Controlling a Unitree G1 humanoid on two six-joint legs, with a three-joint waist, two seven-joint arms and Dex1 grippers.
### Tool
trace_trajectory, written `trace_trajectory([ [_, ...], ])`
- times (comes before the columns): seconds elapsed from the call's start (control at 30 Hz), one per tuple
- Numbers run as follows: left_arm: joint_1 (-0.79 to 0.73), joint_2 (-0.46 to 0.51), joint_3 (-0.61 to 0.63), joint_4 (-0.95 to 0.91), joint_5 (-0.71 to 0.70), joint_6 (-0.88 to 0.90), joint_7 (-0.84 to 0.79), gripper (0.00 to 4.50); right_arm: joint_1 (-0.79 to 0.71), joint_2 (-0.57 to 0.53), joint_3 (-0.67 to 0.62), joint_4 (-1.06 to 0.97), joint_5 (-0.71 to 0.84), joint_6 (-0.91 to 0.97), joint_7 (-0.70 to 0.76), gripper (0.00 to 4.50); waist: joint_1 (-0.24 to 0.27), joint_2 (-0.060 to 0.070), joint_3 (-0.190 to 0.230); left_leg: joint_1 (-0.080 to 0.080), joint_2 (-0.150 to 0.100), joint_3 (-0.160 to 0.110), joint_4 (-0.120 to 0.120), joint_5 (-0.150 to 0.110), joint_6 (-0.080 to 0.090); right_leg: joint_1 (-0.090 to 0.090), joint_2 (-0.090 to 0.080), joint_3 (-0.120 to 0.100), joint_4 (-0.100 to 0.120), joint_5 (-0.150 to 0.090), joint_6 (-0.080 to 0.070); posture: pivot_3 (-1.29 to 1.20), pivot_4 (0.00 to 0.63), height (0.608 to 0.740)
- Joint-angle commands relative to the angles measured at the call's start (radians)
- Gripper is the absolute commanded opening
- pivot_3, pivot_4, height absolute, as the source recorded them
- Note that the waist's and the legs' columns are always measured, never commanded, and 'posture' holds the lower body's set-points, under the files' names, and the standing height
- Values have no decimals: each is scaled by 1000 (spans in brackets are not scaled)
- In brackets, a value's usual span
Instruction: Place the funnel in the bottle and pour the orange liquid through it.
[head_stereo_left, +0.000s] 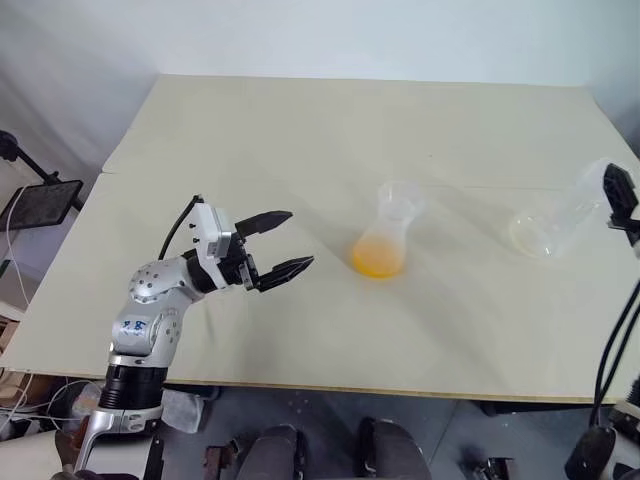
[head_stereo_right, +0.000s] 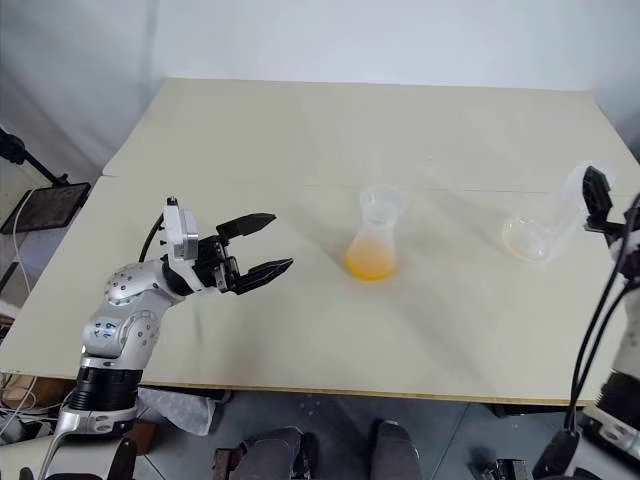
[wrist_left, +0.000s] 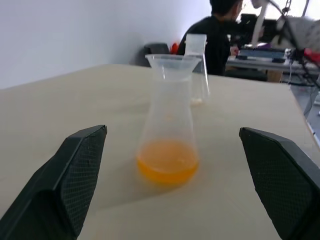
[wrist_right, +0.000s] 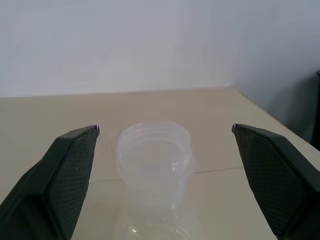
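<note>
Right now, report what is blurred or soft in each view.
Left wrist view: the person and desks behind the flask are soft; right wrist view: the bottle is hazy near the lens; eye views: the table is evenly lit, shadows faint.

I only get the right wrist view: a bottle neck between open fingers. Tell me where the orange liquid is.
Observer: The orange liquid is a shallow pool in the flask, which stands mid-table to the left of the bottle.
Operator: Give me the gap between them.
Observer: They stand apart, with bare table between them.
Operator: Report the left gripper.
Observer: The left gripper is open and holds nothing. It hangs over the table left of the flask, pointing at it without touching it.
</note>
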Motion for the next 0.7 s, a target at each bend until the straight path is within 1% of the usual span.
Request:
trace_trajectory([
  [0.03,10,20,11,-7,15,-22,-6,4500,99,-40,-52,-108,89,23,96,4466,4,0,0,0,0,0,0,0,0,0,0,0,0,0,0,0,150,740],
  [0.1,16,41,16,-2,20,-19,-22,4500,210,-52,-75,-154,125,12,194,4466,10,0,0,0,0,0,0,0,0,0,0,1,-1,0,0,0,150,740],
  [0.2,22,70,23,5,15,-1,-32,4500,308,-42,-93,-196,156,-47,277,4466,14,0,0,0,0,0,0,0,0,1,0,1,-1,0,0,0,150,740],
  [0.3,30,100,29,9,16,5,-41,4500,417,-54,-64,-254,163,-63,370,4466,14,0,0,2,0,1,0,0,1,3,0,1,-3,0,1,0,150,740],
  [0.37,57,129,37,2,11,-5,-73,4500,491,-26,-8,-333,143,-149,456,4466,14,0,0,3,0,0,0,0,1,5,0,2,-4,0,0,0,150,740],
  [0.47,92,164,38,3,30,-38,-103,4500,569,-18,87,-402,113,-229,546,4466,11,0,0,5,1,0,-1,0,0,7,-1,3,-5,0,0,0,150,740],
  [0.53,106,176,40,13,48,-64,-104,4500,595,-19,126,-412,100,-269,580,4466,12,0,0,6,1,0,-1,0,0,7,-1,3,-5,0,0,0,150,740],
  [0.6,109,182,40,23,57,-79,-107,4500,615,-30,144,-406,85,-300,609,4466,14,0,0,6,1,0,-1,0,0,7,-1,3,-5,0,0,0,150,740],
  [0.63,110,184,41,28,69,-97,-107,4500,640,-45,147,-399,71,-321,646,4466,17,0,0,6,1,0,-1,0,0,7,-2,3,-6,0,0,0,150,740],
  [0.7,109,184,43,38,87,-125,-101,4500,663,-63,138,-364,31,-396,698,4466,20,0,0,6,0,-1,-1,0,0,7,-2,2,-6,0,0,0,150,740],
])
